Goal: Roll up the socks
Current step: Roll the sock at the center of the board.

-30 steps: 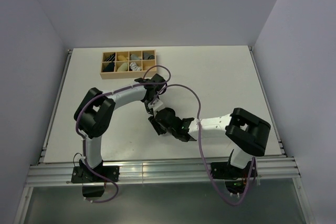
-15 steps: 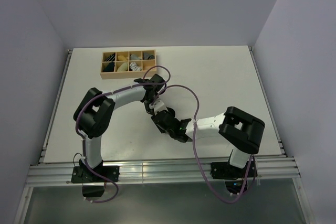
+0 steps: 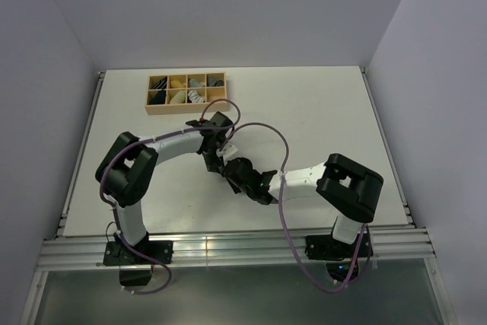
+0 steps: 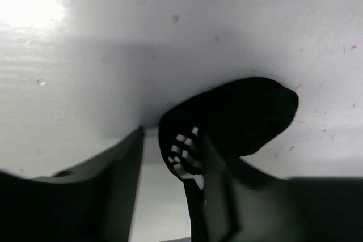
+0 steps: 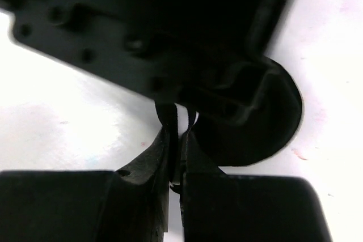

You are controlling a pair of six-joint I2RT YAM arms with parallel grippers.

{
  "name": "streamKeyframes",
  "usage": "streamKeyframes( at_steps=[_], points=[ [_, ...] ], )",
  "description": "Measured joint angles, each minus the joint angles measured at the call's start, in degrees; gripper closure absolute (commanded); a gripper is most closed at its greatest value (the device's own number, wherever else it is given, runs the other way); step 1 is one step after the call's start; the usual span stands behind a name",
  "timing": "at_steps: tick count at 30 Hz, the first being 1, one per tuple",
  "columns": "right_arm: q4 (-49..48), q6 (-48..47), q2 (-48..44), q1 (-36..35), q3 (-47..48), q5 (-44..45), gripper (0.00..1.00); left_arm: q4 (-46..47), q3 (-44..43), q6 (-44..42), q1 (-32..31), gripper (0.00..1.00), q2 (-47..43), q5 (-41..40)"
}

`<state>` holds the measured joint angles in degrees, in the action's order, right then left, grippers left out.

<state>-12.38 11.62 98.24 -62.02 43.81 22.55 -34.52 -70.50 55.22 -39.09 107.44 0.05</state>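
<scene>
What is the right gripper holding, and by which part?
The right gripper is shut on the black sock, pinching its white-banded part.

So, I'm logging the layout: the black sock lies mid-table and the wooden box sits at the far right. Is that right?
No. The wooden box sits at the far left, as the top view shows. The black sock does lie mid-table.

White table (image 3: 319, 112), plain pale walls (image 3: 228, 13), aluminium rail (image 3: 243, 249) at near edge
</scene>
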Motion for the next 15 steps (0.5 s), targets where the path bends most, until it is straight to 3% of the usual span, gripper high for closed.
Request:
streamKeyframes(
  at_steps=[2,6,15],
  points=[
    [0.33,1.42,-0.76,1.16,-0.02,-4.31,1.00,0.68,2.58,0.96,0.68,0.35,-2.27,0.02],
    [-0.02,5.01,-1.42,4.96,-0.11,-15.13,1.00,2.01,7.91,2.97,2.40,0.26,-8.63,-0.68],
    [-7.02,17.25,1.95,16.61,-1.40,-41.53,1.00,7.72,18.51,7.54,6.45,0.28,-22.27,-1.38]
  ],
)
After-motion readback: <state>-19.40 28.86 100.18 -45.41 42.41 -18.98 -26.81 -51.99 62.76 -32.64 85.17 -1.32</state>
